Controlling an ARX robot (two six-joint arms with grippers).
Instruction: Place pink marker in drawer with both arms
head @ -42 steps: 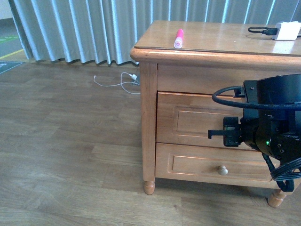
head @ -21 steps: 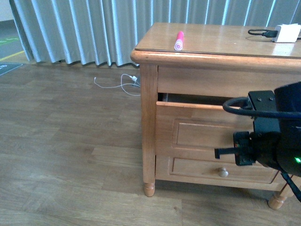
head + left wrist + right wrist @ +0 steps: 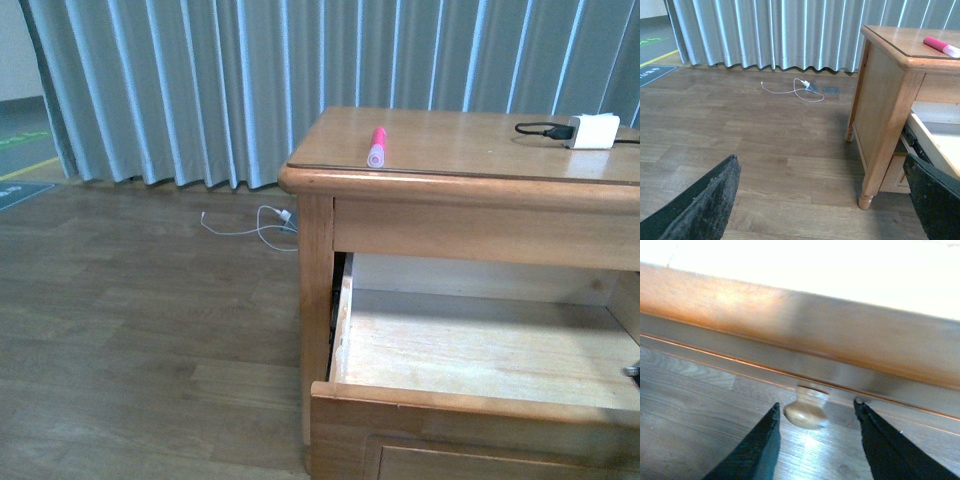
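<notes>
Hanging behind the wooden dresser [image 3: 316, 300] is a grey-blue pleated curtain [image 3: 200, 90]. A white cable [image 3: 250, 226] lies looped on the wood-look floor [image 3: 130, 330], at about 8 o'clock from the marker. On the dresser top, a white charger [image 3: 590, 131] with a black cable [image 3: 540, 128] sits at 3 o'clock from the marker, well apart from it. The overhanging front edge of the top lies between the marker and the drawer.

The pink marker [image 3: 377, 147] is slim and bright pink, with a paler cap end toward the front edge. It lies flat near the top's front left corner, running roughly from 12 to 6 o'clock. The drawer [image 3: 480, 345] stands open below it, at about 5 o'clock, showing its pale wooden bottom.

The left gripper [image 3: 820, 200] is spread wide and grips nothing, above the floor off the dresser's left side. The right gripper [image 3: 817, 440] is also spread, with a round metal knob [image 3: 806, 413] between its fingers and a gap on either side; that view is blurred.

By count there are one marker, one charger, two cables, one open drawer, one knob in view and two grippers.
</notes>
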